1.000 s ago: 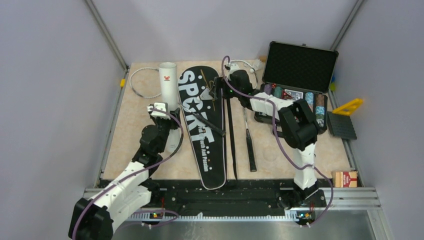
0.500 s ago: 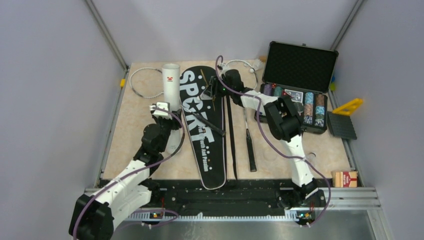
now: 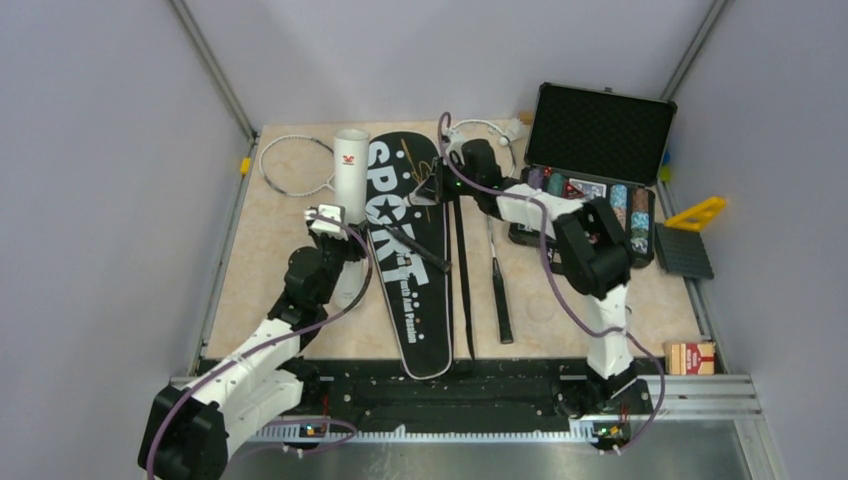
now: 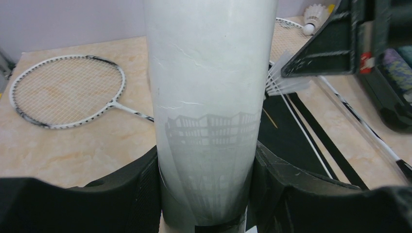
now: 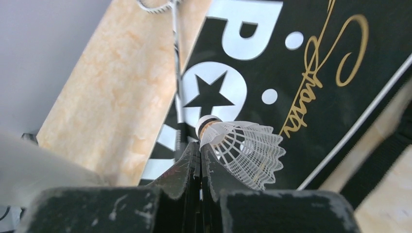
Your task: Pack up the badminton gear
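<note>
The long black racket-shaped "SPORT" bag (image 3: 405,270) lies flat at centre. My left gripper (image 4: 206,174) grasps the white cylindrical tube (image 4: 209,73) at the bag's left edge. My right gripper (image 5: 200,145) is clenched over the bag's far end, with the small white shuttlecock (image 5: 243,150) against its tip.

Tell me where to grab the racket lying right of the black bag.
Grip the racket handle from straight above, jaws across its width. It lies flat and free on the table, thicker than the thin shaft, with room on both sides.
</note>
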`<state>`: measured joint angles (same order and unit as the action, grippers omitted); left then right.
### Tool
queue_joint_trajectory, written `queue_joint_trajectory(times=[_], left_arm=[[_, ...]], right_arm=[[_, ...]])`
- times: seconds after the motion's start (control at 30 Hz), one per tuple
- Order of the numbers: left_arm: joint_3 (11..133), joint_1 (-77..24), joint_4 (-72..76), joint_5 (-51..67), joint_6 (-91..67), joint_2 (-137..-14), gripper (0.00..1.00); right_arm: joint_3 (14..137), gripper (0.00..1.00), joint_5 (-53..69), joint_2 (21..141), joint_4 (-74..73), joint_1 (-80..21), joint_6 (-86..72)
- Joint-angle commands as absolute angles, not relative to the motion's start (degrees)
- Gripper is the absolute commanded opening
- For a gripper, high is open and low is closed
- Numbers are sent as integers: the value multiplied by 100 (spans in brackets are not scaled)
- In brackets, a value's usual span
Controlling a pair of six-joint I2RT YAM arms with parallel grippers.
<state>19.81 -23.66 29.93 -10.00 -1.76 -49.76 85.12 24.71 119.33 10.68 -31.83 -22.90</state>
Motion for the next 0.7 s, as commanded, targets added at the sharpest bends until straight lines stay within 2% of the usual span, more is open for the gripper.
queue_joint_trajectory(times=[0.0, 0.13, 0.4, 0.47, 0.57, 0.67], left_arm=[[2237, -2360, 3434, -161, -54, -4882, 21], [2268, -2372, 3353, 977, 255, -4976, 21], [2257, -2372, 3080, 3298, 786, -5004, 22], [2264, -2373, 2996, 3826, 932, -5026, 22], [2329, -2379, 2720, 4430, 1211, -5093, 22], [2486, -2377, 2388, 4594, 1381, -5204, 22]], right_arm=[[7723, 0, 2095, 10154, 1118, -3234, -1619], [6768, 0, 1677, 8780, 1014, -3234, -1386], [4827, 0, -352, 5700, 941, -3234, -1256], [4510, 1, -183, 5094, 860, -3234, -1270], [4179, 1, 728, 4332, 952, -3234, -1270], [4150, 1, 1435, 3854, 837, -3234, -1214]])
